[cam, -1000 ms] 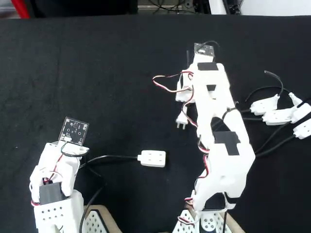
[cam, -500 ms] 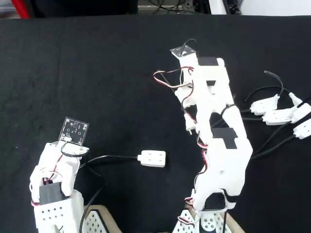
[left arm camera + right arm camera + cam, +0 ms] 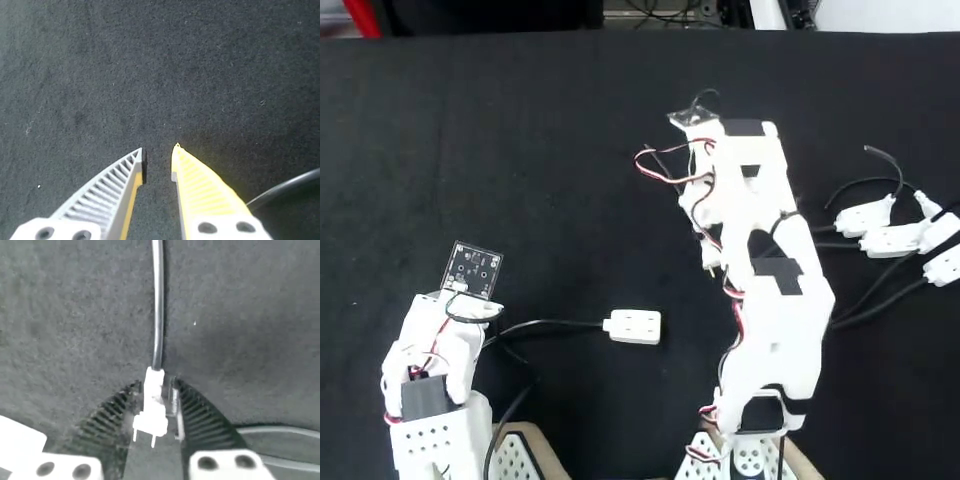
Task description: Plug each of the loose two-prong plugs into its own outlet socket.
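Observation:
My right gripper [image 3: 152, 389] is partly open around a white two-prong plug [image 3: 150, 415], prongs pointing back at the camera, its black cable [image 3: 158, 300] running away over the black cloth. In the high view this plug [image 3: 708, 264] peeks out from under the right arm [image 3: 760, 260] near the table's middle. A white outlet socket [image 3: 633, 326] with a black cord lies to the left of it, nearer the front. The left arm [image 3: 435, 350] rests at the front left. Its gripper [image 3: 158, 149] hovers narrowly open over bare cloth, holding nothing.
A cluster of white plugs and sockets [image 3: 900, 238] with black cables lies at the right edge. A black cable [image 3: 285, 187] crosses beside the left gripper. A white block corner [image 3: 15, 440] shows beside the right gripper. The far and left cloth [image 3: 500, 130] is bare.
The right arm's wrist swung left and drew back a little. The plug, which lay on the cloth beside the arm, now sits tucked under it between the open fingers. The left arm stayed still.

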You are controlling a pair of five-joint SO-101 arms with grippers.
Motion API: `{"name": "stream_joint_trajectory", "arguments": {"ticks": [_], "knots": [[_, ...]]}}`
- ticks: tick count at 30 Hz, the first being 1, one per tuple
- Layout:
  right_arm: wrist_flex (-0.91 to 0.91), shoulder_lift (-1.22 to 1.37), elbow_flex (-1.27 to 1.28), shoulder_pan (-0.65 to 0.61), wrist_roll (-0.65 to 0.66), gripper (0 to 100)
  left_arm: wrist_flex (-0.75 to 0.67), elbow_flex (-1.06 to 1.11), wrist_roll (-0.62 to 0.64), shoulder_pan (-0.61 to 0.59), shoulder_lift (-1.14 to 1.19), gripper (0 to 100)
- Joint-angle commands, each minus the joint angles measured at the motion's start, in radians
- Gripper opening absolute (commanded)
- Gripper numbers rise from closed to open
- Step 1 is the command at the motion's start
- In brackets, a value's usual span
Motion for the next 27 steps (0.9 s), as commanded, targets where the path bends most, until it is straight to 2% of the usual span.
{"name": "stream_joint_trajectory", "arguments": {"ticks": [1,9,14,16,27], "knots": [[0.009,0.022,-0.025,0.020,0.046,15.2,-0.012,0.019,-0.009,-0.004,-0.006,11],[0.095,0.082,-0.058,0.026,0.124,16.8,-0.012,0.019,-0.009,-0.004,-0.006,11],[0.114,0.088,-0.088,0.028,0.117,0.9,-0.012,0.019,-0.009,-0.004,-0.006,11],[0.146,0.093,-0.120,0.029,0.115,3.1,-0.012,0.019,-0.009,-0.004,-0.006,11],[0.250,0.093,-0.354,0.025,0.121,1.2,-0.012,0.019,-0.009,-0.004,-0.006,11]]}}
